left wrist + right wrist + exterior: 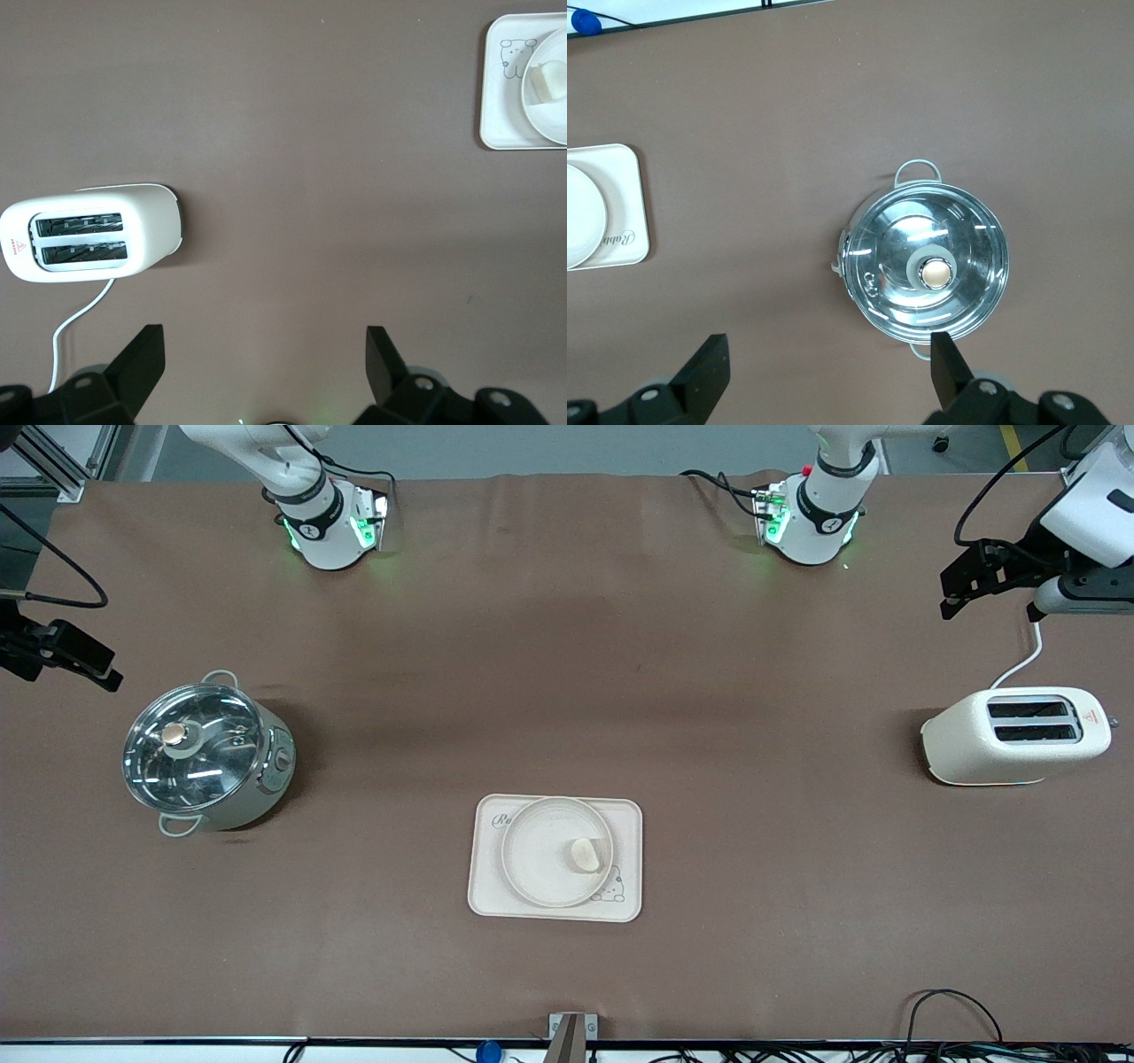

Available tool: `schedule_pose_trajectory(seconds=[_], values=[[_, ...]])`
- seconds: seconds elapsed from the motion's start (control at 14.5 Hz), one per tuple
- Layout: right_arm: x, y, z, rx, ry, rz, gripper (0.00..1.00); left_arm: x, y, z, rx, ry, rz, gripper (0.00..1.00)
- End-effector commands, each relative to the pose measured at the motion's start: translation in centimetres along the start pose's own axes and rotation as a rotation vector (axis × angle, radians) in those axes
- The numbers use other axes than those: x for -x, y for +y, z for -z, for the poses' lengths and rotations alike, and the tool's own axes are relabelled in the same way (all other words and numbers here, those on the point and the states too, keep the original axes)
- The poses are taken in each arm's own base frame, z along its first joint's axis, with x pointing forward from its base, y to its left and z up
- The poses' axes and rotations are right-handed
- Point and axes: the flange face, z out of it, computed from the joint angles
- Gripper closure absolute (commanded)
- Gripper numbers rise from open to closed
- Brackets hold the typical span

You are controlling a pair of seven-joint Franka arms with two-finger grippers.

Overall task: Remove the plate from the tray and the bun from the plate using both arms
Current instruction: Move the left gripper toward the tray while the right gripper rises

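Plate resting on the rectangular cream tray, in the middle of the table, toward the front camera's edge. Bun lying inside the plate, on the part toward the left arm's end, close to the rim and to the small rabbit drawing on the tray. Seen also in the left wrist view, at the corner: tray, plate and bun well apart from that arm's fingers.

Left gripper raised in the air at the left arm's end of the table, over bare table just beside the toaster, holding nothing. In the left wrist view, fingers spread wide apart, with only brown table between them; toaster with its two slots and white cord lying under the camera.

Right gripper raised at the right arm's end of the table, over the table beside the pot, also holding nothing. In the right wrist view, fingers spread wide, pot with glass lid below and the tray's edge well away.

Both grippers far from plate and bun, one at each end, with plate and bun between them.
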Motion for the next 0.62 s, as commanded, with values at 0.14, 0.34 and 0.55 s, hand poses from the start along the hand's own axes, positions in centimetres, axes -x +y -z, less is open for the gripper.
schedule_pose_trajectory(seconds=[0.14,0.34,0.55], values=[[0.0,0.0,-0.3,-0.018,-0.003,0.004,0.0,-0.2,0.0,0.6,0.01,-0.005,0.001,0.0],[0.0,0.0,-0.3,-0.018,-0.003,0.004,0.0,-3.5,1.9,-1.3,0.022,-0.026,-0.036,0.0],[0.0,-0.3,-0.2,-0.02,0.001,0.009,0.0,-7.2,5.4,-5.2,0.047,0.006,-0.06,0.0]])
